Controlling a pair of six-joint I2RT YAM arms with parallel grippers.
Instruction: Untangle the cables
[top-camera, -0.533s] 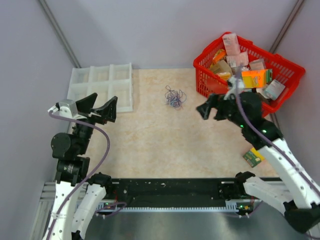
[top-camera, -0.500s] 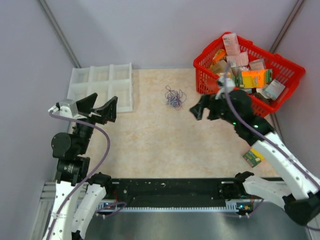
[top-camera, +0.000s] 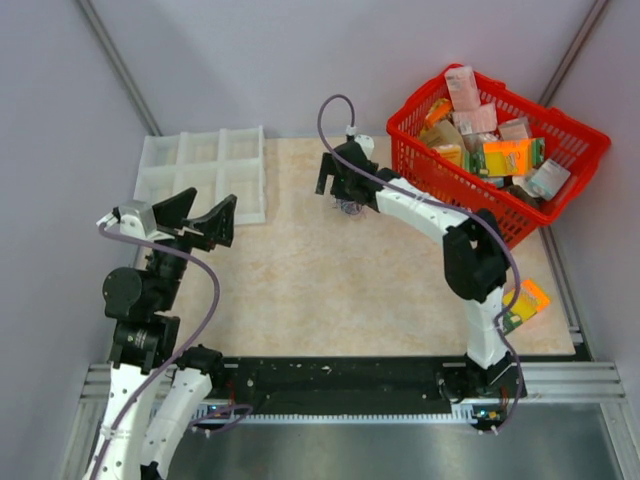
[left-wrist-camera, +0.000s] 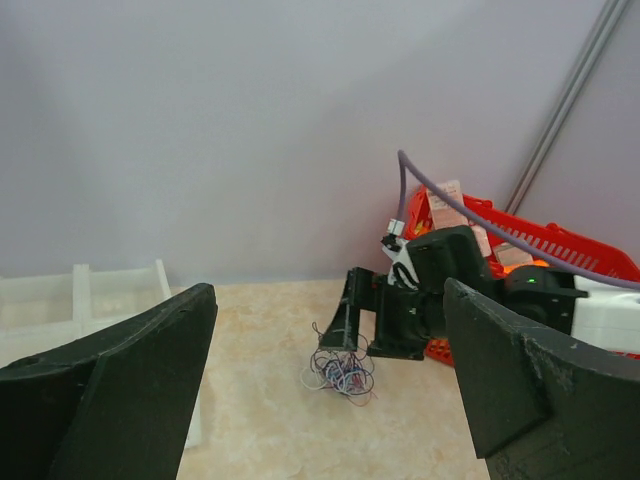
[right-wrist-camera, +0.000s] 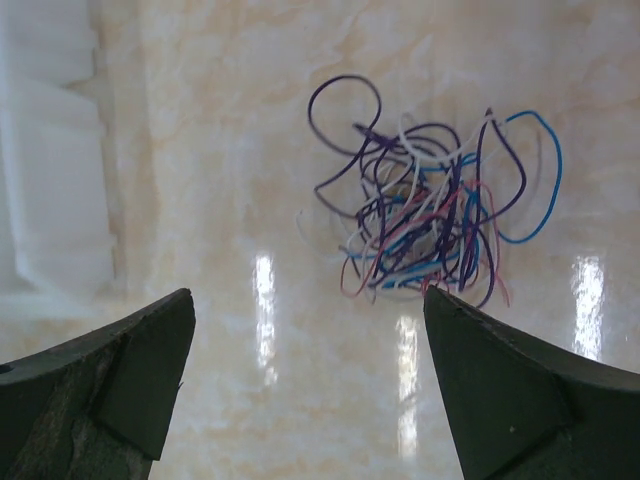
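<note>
A red basket (top-camera: 572, 172) of packets (top-camera: 512, 155) stands far right, a white tray (top-camera: 203, 163) left.

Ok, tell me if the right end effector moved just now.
Yes. The right end effector swung left, away from the red plastic basket, to the tangle of thin coloured cables.

Beige marbled table (top-camera: 300, 290), tangled cables (right-wrist-camera: 430, 235), white divided tray (top-camera: 200, 170), red basket (top-camera: 425, 175), orange-green packet (top-camera: 522, 303)

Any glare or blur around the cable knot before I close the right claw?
Right wrist view: cables sharp, bright glare streaks on the table beside and below them. Left wrist view: knot small, slightly soft. Top view: right claw partly covers it.
</note>
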